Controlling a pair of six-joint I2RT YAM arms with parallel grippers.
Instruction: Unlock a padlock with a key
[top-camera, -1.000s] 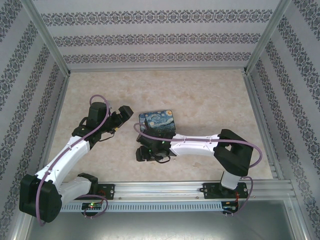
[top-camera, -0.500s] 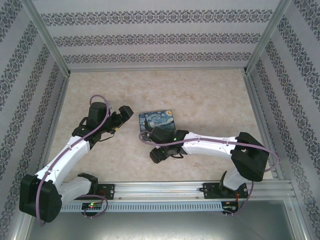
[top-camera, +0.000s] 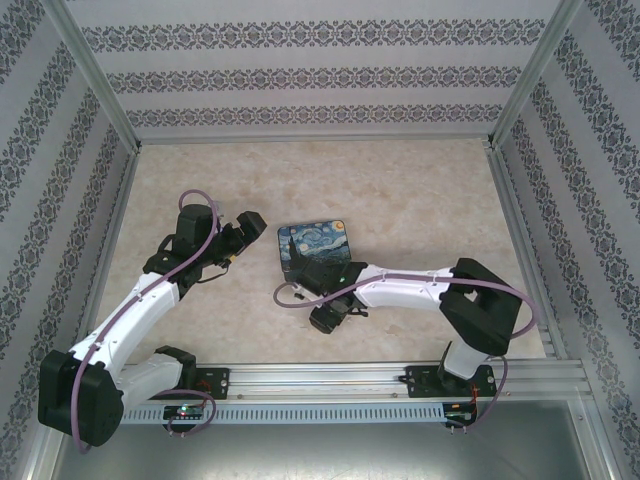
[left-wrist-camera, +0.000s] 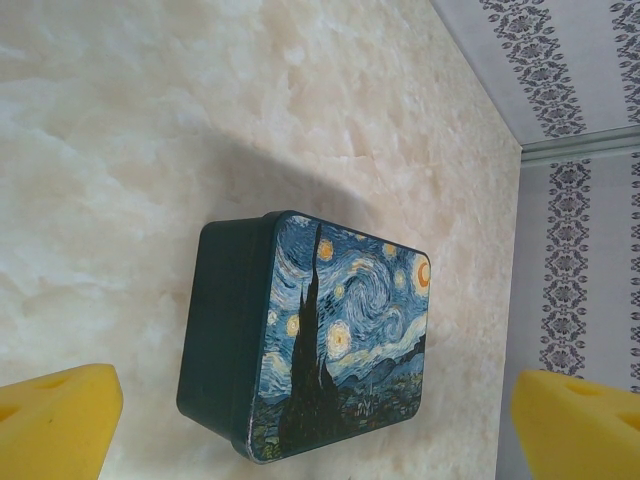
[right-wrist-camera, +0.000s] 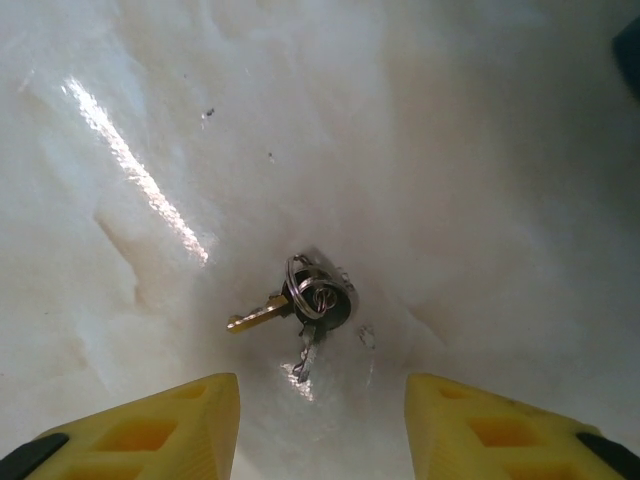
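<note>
We see a pale marble-patterned table (top-camera: 420, 190) enclosed by walls (top-camera: 300, 70) papered in dark floral bands. The left arm (top-camera: 140, 300) reaches up the left side of the table, and the right arm (top-camera: 410, 288) stretches leftward across the near middle.

Between the two wrists sits a dark green tin box (top-camera: 315, 243) with a Starry Night print on its lid, flat on the table. The left gripper (top-camera: 250, 225) hovers just to the left of it. In the left wrist view its yellow fingers (left-wrist-camera: 55, 420) stand wide apart at the two lower corners, clear of the tin box (left-wrist-camera: 340, 335) and holding nothing.

The right gripper (top-camera: 325, 318) points down at the table just in front of the tin. In its own wrist view the right gripper (right-wrist-camera: 322, 425) has its yellow fingers (right-wrist-camera: 150, 425) parted with a clear gap, empty. Lying on the table ahead of that gap is the bunch of keys (right-wrist-camera: 312, 300). A brass key (right-wrist-camera: 258, 314) points left from the ring (right-wrist-camera: 305, 280), and a silvery key (right-wrist-camera: 305, 358) points toward the gripper. The fingers touch neither key.
</note>
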